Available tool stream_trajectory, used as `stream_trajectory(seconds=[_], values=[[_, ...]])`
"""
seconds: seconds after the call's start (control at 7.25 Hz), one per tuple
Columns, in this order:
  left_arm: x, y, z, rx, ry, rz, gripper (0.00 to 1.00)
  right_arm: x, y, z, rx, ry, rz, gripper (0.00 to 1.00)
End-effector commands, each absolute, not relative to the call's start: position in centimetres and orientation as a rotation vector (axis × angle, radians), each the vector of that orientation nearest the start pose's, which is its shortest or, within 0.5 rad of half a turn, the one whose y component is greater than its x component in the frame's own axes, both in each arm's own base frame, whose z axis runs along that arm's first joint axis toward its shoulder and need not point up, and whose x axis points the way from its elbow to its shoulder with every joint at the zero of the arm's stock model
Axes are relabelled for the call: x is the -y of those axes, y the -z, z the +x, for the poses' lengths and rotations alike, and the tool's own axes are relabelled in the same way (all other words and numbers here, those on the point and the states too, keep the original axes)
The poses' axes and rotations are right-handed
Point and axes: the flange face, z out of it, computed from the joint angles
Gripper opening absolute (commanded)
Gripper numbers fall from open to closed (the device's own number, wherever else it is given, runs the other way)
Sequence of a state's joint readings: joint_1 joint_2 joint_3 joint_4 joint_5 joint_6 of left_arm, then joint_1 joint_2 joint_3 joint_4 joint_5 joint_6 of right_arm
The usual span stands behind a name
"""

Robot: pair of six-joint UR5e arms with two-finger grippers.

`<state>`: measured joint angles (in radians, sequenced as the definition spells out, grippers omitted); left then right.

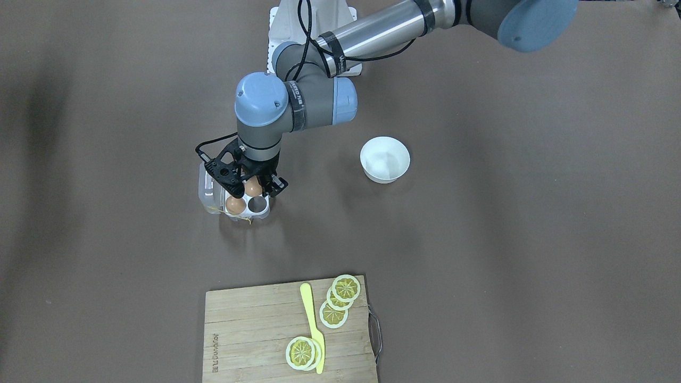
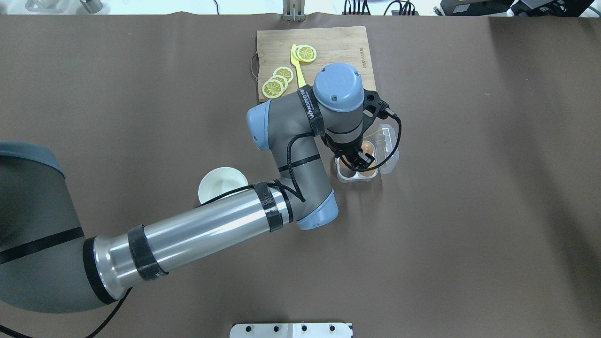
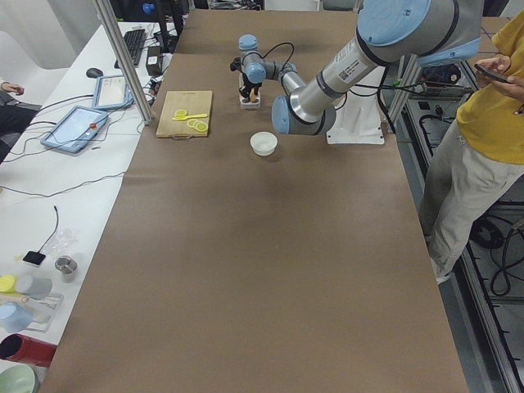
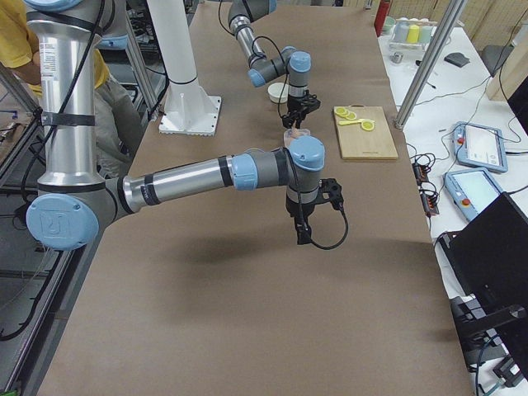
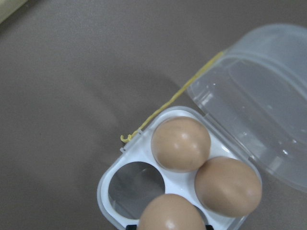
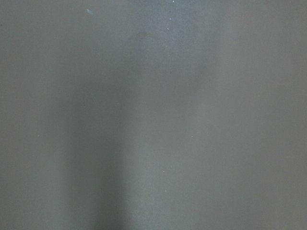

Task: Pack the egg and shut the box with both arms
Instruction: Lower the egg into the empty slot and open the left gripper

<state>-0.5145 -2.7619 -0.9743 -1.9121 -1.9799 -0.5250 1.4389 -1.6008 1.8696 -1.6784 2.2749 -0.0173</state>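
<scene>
The clear egg carton (image 1: 264,214) stands open on the brown table, its lid (image 5: 259,105) laid back and a yellow string (image 5: 163,112) trailing from it. In the left wrist view it holds three eggs, and one cell (image 5: 136,179) is empty. My left gripper (image 1: 254,186) is straight above the carton, its fingers close around one egg (image 1: 253,187), which sits low in a cell (image 5: 170,215). My right gripper (image 4: 303,235) hangs over bare table far from the carton; I cannot tell whether it is open.
A white bowl (image 1: 384,159) stands apart from the carton, toward the robot's left. A wooden cutting board (image 1: 255,330) with lemon slices and a yellow knife (image 1: 313,324) lies at the far side. A person in yellow (image 3: 491,98) stands beside the table.
</scene>
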Motion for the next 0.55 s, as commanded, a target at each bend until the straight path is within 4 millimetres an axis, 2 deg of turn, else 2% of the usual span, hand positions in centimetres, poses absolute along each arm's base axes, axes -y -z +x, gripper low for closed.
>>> stream_trajectory(seconds=[0.0, 0.14, 0.28, 0.41], values=[[50.6, -6.5, 68.6, -0.961, -0.646, 0.393, 0.97, 48.1, -54.2, 0.6, 0.711, 0.200, 0.114, 1.00], [51.7, -5.5, 67.0, -0.973, -0.625, 0.411, 0.97, 48.1, -54.1, 0.5, 0.716, 0.201, 0.114, 1.00], [53.7, -5.0, 65.0, -0.975, -0.600, 0.426, 0.97, 48.1, -54.1, 0.5, 0.714, 0.201, 0.116, 1.00], [55.9, -5.0, 62.0, -1.001, -0.587, 0.404, 0.97, 48.1, -54.2, 0.4, 0.716, 0.202, 0.114, 1.00]])
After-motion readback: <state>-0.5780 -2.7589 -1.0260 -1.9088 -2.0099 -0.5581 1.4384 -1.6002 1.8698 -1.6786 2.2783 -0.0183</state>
